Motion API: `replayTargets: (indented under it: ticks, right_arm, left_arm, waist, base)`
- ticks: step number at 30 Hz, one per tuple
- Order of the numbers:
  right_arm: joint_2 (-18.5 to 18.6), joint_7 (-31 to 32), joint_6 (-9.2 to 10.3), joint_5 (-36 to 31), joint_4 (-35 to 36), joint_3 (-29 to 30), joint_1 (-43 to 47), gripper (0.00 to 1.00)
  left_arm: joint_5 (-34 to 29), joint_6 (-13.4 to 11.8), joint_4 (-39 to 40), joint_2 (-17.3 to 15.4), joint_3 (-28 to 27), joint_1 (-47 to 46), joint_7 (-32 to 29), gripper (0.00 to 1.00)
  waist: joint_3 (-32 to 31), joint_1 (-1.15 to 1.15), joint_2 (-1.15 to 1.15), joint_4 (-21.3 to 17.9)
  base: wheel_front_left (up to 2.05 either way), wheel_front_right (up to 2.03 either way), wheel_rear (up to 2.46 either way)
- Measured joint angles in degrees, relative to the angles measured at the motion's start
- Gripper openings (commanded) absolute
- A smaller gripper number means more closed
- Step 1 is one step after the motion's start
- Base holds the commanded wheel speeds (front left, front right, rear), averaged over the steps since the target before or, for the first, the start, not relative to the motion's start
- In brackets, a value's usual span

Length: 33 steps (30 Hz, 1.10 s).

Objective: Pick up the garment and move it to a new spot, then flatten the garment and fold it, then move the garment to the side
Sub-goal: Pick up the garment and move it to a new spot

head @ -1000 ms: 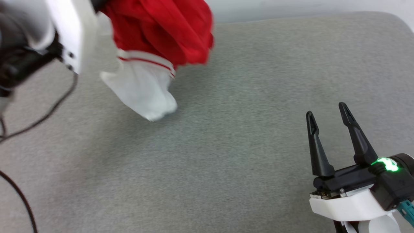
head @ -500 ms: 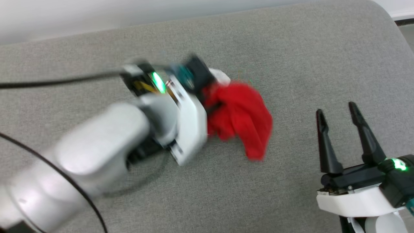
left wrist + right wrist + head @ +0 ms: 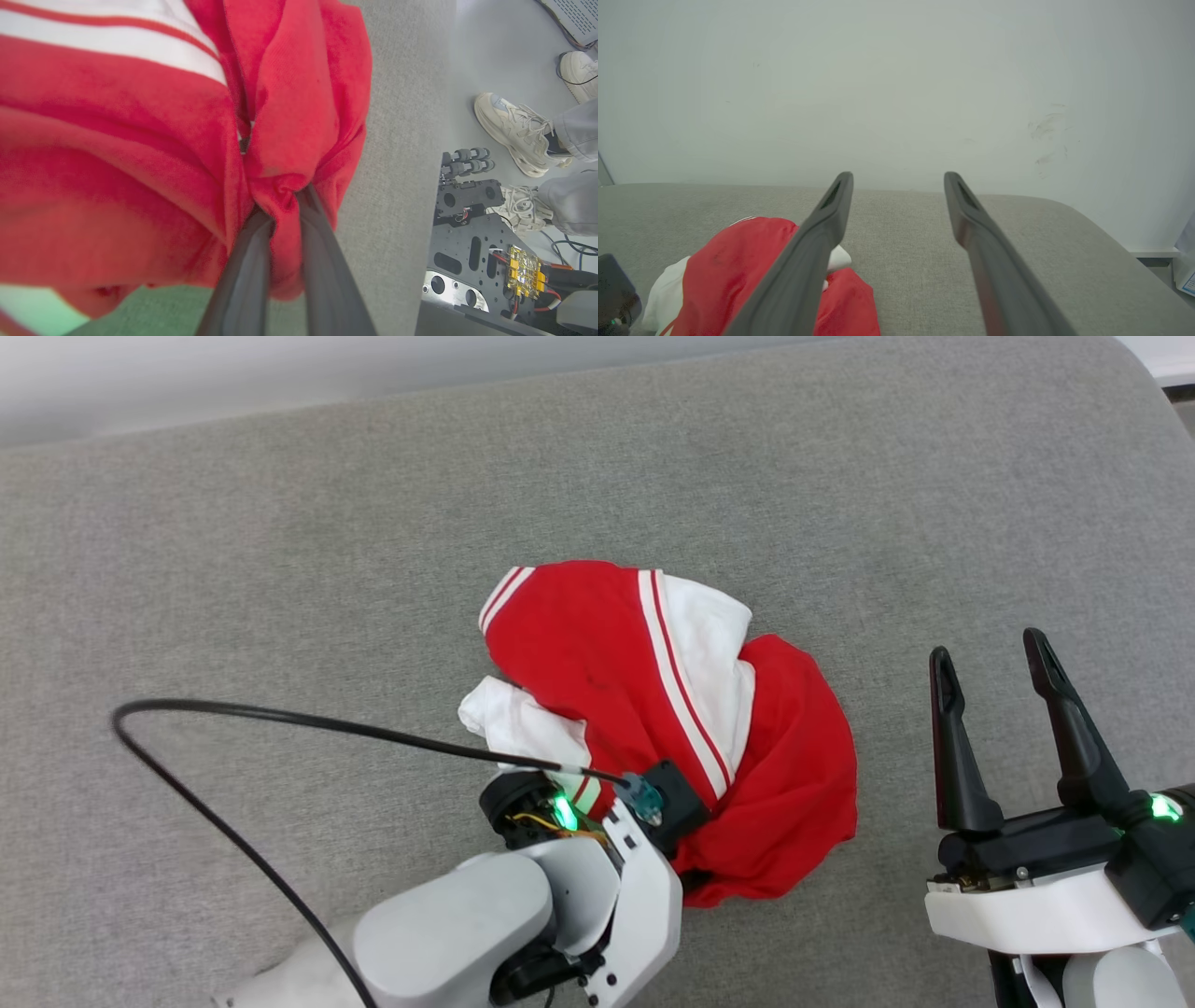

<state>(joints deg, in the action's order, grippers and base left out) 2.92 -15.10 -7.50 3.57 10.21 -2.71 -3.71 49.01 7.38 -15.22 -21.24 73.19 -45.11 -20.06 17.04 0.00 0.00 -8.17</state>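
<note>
The left gripper [image 3: 280, 205] has its fingers pinched together on a bunched fold of the garment [image 3: 597, 644], gripping the heap at about 6 o'clock, its pale forearm [image 3: 467, 933] reaching in from 7 o'clock. The garment lies crumpled on the grey fabric surface [image 3: 280, 569] mid head view, with white sleeves at 1 and 9 o'clock. At its 4 o'clock, apart from it, the right gripper [image 3: 988, 653] hangs with fingers spread, empty.

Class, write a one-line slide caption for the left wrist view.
Left gripper shut on a fold of the crumpled red garment on the grey surface, a person's shoes beyond.
</note>
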Motion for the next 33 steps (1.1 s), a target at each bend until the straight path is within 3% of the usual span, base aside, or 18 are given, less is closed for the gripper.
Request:
replayTargets:
  ticks: [3,4,5,10,13,19,26,33]
  right_arm:
    - [0.0,0.01,0.0,-0.01,-0.29,0.09,-0.06,1.0]
    - [0.0,0.0,0.0,-0.01,-0.46,0.15,-0.04,1.0]
    - [0.0,0.01,0.0,-0.03,-0.65,0.2,0.02,1.0]
    - [0.0,0.01,0.0,-0.34,-1.37,0.35,0.62,1.0]
    - [-0.01,0.01,0.0,-0.54,-1.79,0.53,1.68,1.0]
    - [0.0,0.0,0.0,-1.18,-2.75,1.16,3.33,1.0]
    - [-0.01,0.01,0.0,-1.64,-3.46,2.21,5.21,1.0]
    - [0.0,0.01,0.0,-1.44,-4.12,4.1,6.35,1.0]
  left_arm:
    - [-0.94,0.01,-0.81,0.74,0.08,0.63,0.75,0.0]
    - [-0.94,0.01,-1.45,0.9,0.1,0.62,1.9,0.29]
    - [-1.01,0.01,-1.99,1.12,0.14,0.59,3.3,1.0]
    - [-4.04,-1.02,-3.64,2.02,-2.47,-0.15,13.25,1.0]
    - [-7.61,-4.92,-3.05,2.79,-5.22,-1.05,21.69,1.0]
    - [-11.05,-10.57,-2.63,2.19,-7.44,0.57,30.54,1.0]
    - [-13.79,-20.83,0.58,-0.86,-14.84,5.65,34.9,1.0]
    - [-21.19,-29.17,9.76,-3.18,-29.36,16.95,35.12,1.0]
  waist:
    - [-0.27,0.0,0.0,0.46]
    - [-0.47,0.0,0.0,0.65]
    - [-0.73,0.0,0.0,0.82]
    - [-2.72,0.0,0.0,1.72]
    - [-4.18,0.0,0.0,2.32]
    - [-7.07,0.0,0.0,3.79]
    - [-10.0,0.0,0.0,5.13]
    - [-11.74,0.0,0.0,6.32]
  base:
    - [0.0,0.0,0.0]
    - [0.0,0.0,0.0]
    - [0.0,0.0,0.0]
    - [0.0,0.0,0.0]
    - [0.0,0.0,0.0]
    - [0.0,0.0,0.0]
    - [0.0,0.0,0.0]
    - [0.0,0.0,0.0]
